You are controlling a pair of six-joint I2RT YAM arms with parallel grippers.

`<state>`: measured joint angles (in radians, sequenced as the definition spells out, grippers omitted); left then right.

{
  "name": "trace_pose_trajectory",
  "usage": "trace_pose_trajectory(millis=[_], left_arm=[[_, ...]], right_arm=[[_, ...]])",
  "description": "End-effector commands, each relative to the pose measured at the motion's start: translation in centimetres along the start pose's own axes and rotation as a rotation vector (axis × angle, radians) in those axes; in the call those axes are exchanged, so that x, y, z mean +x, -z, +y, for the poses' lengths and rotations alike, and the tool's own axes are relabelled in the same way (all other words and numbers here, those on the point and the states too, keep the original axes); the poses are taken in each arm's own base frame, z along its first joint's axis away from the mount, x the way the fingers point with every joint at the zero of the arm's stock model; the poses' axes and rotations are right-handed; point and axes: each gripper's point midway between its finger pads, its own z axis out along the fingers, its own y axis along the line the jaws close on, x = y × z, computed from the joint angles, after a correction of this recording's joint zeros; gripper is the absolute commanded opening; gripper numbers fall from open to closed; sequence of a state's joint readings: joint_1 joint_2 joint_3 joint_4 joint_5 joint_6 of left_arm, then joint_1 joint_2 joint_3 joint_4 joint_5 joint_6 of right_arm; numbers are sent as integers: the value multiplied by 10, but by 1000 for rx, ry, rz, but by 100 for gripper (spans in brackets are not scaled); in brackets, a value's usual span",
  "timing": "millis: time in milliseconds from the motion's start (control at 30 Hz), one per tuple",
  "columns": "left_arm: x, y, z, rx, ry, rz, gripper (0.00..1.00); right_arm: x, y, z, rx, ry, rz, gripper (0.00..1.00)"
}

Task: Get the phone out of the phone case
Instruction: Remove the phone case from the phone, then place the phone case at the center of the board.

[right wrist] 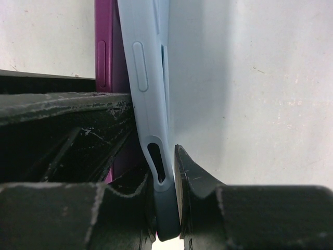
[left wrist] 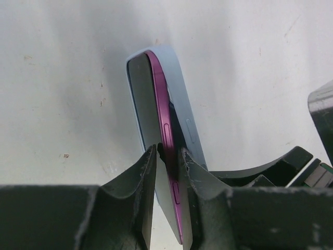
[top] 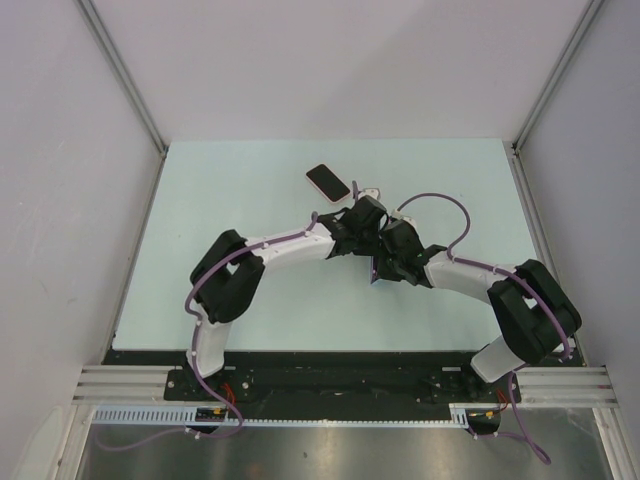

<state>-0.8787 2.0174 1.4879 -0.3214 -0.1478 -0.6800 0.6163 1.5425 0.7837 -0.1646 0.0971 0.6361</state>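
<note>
Above the pale desk [top: 250, 300], the phone [left wrist: 165, 120] was pinched edgewise between the left fingers [left wrist: 139, 179], the phone case [right wrist: 145, 67] between the right fingers [right wrist: 193, 179], long axes extending away beyond both.

From my feed, the phone [left wrist: 165, 122] has a glossy purple edge, and the phone case [right wrist: 145, 88] looks matt and smooth. The black plastic fingers [left wrist: 136, 182] look scuffed and rough.

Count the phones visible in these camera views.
2. A pink-rimmed, black-screened phone lies flat on the pale green table; a purple phone with its pale blue rubbery case is held up above it. None seem hidden.
</note>
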Motion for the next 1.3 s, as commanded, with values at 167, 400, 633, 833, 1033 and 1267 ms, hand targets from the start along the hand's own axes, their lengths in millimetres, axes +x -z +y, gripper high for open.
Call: trace_pose_trajectory(millis=[167, 400, 633, 833, 1033, 1267], left_arm=[[51, -2, 145, -565, -167, 158, 25], [61, -10, 138, -503, -141, 186, 24], [58, -7, 131, -449, -104, 152, 13], [33, 14, 99, -289, -41, 75, 6], [35, 16, 61, -85, -9, 102, 9], [47, 3, 54, -55, -1, 159, 8]], right_arm=[[-27, 27, 43, -173, -16, -82, 21], [-31, 27, 45, -188, -28, -89, 21], [-31, 29, 43, -178, -27, -91, 21], [-37, 32, 26, -117, -30, -110, 15], [-47, 43, 19, -110, -23, -140, 13], [-44, 39, 26, -133, -29, -128, 12]])
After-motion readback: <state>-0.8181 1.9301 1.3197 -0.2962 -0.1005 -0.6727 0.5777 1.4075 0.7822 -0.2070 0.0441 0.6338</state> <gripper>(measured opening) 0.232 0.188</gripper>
